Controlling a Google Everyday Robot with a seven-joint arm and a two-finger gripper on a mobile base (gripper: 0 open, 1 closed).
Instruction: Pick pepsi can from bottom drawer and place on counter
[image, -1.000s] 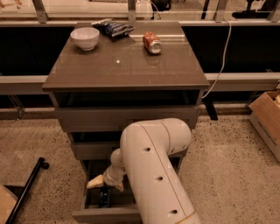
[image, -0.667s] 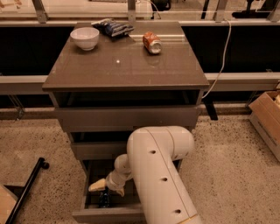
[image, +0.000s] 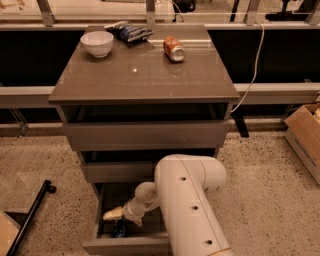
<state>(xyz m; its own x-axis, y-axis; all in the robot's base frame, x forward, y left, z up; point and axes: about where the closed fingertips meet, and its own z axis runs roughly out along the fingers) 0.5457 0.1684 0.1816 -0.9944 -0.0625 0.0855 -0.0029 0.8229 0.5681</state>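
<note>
Blue pepsi can (image: 118, 231) sits in open bottom drawer (image: 125, 246) | tool (image: 116, 215) hangs just above it, angled down for reach | grip state: open, empty

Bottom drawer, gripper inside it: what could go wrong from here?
1. The pepsi can sits low by the bottom drawer front wall, partly hidden under the gripper; a grasp may miss or knock it.
2. The middle drawer front sits just above the gripper; lifting straight up may catch it.
3. A bowl, bag and orange can sit at the counter back; place nearer the front.
</note>
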